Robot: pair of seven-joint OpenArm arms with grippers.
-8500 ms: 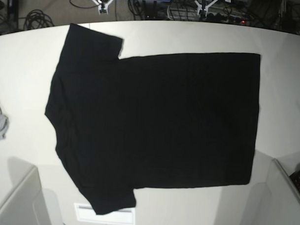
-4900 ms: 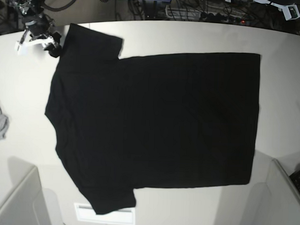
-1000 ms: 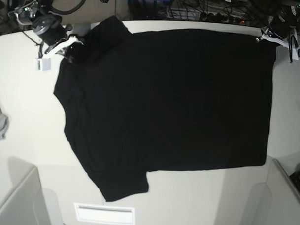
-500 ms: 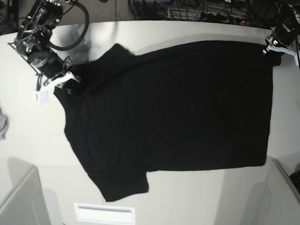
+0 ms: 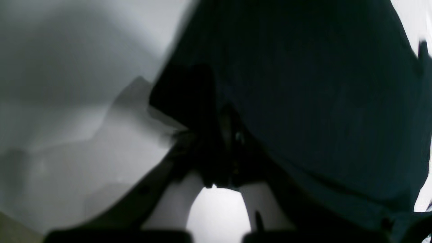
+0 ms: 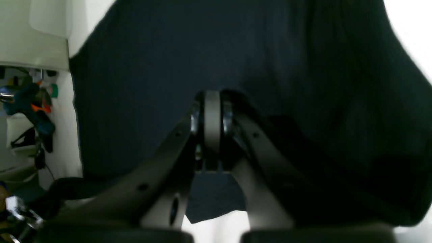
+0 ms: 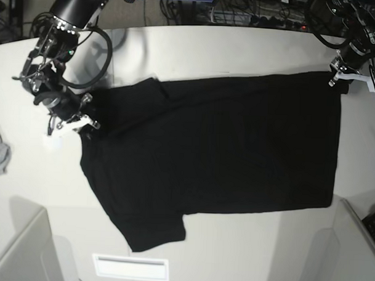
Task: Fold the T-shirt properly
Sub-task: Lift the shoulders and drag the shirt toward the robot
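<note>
Moved since earlier: far edge of large black fabric T-shirt [image 7: 218, 148] drawn toward 6 o'clock on white bench [image 7: 25, 190]. Right hand [image 7: 83, 121] and left hand [image 7: 336, 76] each clamp a far corner.

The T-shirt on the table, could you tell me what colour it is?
Plain black; the T-shirt shows no print. Clearest in the base view.
</note>
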